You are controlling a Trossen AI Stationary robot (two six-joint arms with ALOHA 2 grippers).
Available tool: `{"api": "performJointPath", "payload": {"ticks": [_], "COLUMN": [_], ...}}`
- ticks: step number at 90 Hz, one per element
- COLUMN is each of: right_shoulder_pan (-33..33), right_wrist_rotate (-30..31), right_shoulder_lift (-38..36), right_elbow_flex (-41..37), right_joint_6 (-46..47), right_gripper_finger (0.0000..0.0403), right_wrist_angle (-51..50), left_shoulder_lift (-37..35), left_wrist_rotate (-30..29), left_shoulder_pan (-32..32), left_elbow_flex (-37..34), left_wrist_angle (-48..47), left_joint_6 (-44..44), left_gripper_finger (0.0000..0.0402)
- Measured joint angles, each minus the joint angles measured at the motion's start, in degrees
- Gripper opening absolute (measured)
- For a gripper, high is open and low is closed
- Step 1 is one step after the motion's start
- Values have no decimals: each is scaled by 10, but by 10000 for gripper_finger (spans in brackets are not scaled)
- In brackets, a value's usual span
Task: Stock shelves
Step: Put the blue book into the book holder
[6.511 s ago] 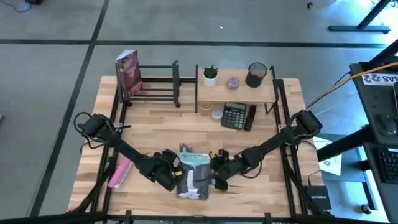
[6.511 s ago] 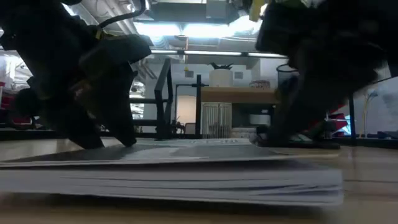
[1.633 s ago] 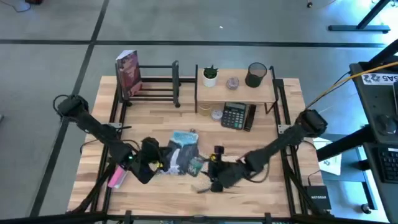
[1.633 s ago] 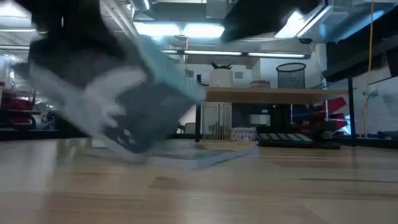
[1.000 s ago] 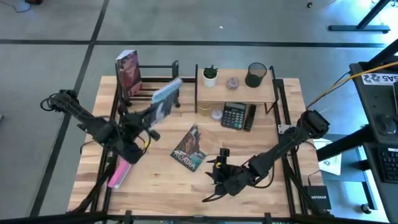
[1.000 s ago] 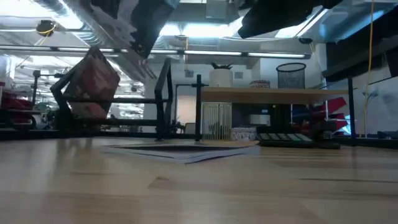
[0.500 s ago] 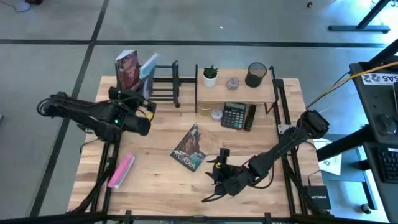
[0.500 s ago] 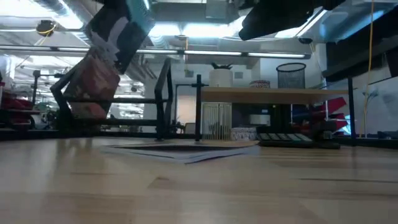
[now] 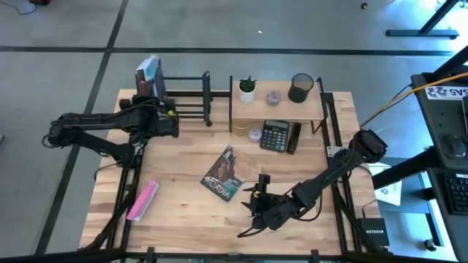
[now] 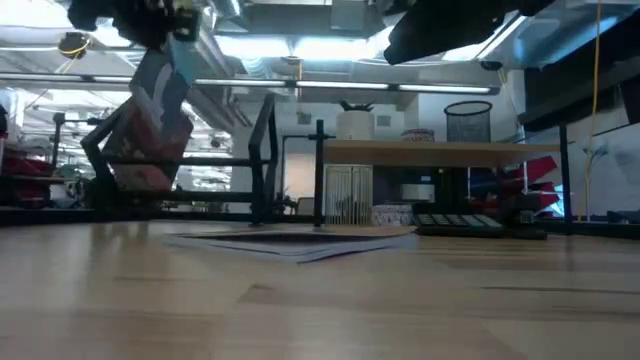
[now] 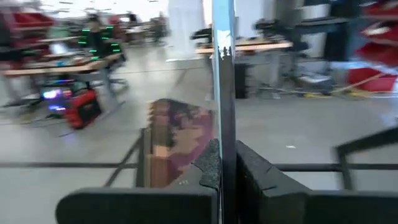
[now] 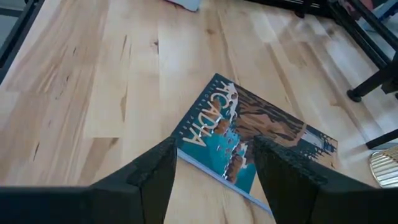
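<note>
1. while your left claw (image 9: 162, 109) grips the thin book (image 10: 160, 95) on edge over the black rack (image 9: 183, 98) at the surface's far left corner, it could knock over the red book (image 11: 177, 140) already racked.
2. your right claw (image 12: 211, 163) hangs open above the arcadia book (image 12: 249, 143), mid-surface.

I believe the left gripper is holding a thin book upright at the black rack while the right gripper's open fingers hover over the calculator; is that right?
Not quite: the right gripper hovers open over the Arcadia book lying flat on the table, as the right wrist view shows. The left gripper does hold a thin book upright at the black rack.
</note>
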Motion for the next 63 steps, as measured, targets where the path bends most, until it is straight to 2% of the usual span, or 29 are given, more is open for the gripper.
{"api": "performJointPath", "payload": {"ticks": [11,21,27,43,63], "right_shoulder_pan": [-3,-8,-9,-12,-12], "right_wrist_rotate": [0,0,-2,-5,-6], "right_shoulder_lift": [0,0,0,0,0], "right_elbow_flex": [0,0,0,0,0], "right_joint_6": [0,0,1,0,0], "right_gripper_finger": [198,198,198,198,198], "right_wrist_angle": [0,0,1,13,22], "left_shoulder_lift": [0,0,0,0,0], "left_wrist_rotate": [2,13,29,96,190], "left_shoulder_pan": [30,50,60,96,166], "left_elbow_flex": [-20,-32,-39,-47,-47], "left_wrist_angle": [35,90,139,295,454], "left_joint_6": [11,62,124,360,511], "left_gripper_finger": [0,0,0,0,0]}}
